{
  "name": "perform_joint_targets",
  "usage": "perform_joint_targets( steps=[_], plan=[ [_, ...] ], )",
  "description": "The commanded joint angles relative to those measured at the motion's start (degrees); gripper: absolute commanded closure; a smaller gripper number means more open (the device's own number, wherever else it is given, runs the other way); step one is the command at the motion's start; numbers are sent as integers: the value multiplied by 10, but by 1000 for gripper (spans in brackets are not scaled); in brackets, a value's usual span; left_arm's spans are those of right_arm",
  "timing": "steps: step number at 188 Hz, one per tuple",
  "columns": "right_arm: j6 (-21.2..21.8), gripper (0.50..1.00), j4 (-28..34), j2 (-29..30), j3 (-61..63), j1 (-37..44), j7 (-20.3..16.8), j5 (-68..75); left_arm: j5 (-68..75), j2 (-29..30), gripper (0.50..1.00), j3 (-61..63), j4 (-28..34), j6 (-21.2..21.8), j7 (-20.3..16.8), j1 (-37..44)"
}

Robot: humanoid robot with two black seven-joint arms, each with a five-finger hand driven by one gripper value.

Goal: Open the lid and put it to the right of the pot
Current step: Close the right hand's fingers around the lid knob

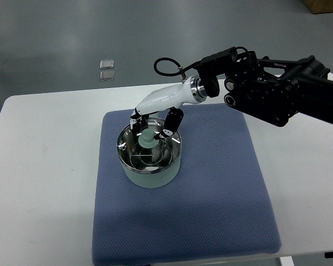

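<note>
Reaching in from the right, the right hand (pixel 151 128) has its fingers on either side of the pale knob (pixel 148 138) of the glass lid (pixel 150 151), which sits on the pot (pixel 151 166) at the back left of the mat. Likely rigid, slick and breakable; the knob is the sensible hold.

The right arm enters from the picture's right edge, its black forearm slanting toward the centre; a silver wrist ring joins it to the white right hand (pixel 155 123); the hand points down and to the left; its dark fingers (pixel 170 123) curl downward, on either side of a pale knob (pixel 149 137).
</note>
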Motion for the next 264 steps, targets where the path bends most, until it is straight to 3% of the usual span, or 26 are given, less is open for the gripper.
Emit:
perform_joint_targets(
  steps=[1,102,159,177,178,180,264],
  plan=[
    [0,810,1,0,0,0,0,0,0,0,500,0,0,0,0,0],
    [1,814,4,0,0,-1,1,3,0,0,500,0,0,0,0,0],
    [4,957,5,0,-1,-4,1,3,0,0,500,0,0,0,0,0],
    [4,961,5,0,-1,-4,1,4,0,0,500,0,0,0,0,0],
    [5,995,5,-1,-1,-4,1,4,0,0,500,0,1,0,0,0],
    [5,1000,5,-1,-1,-4,1,4,0,0,500,0,1,0,0,0],
    [16,1000,5,-7,8,0,27,11,0,0,500,1,2,1,0,0]
  ],
)
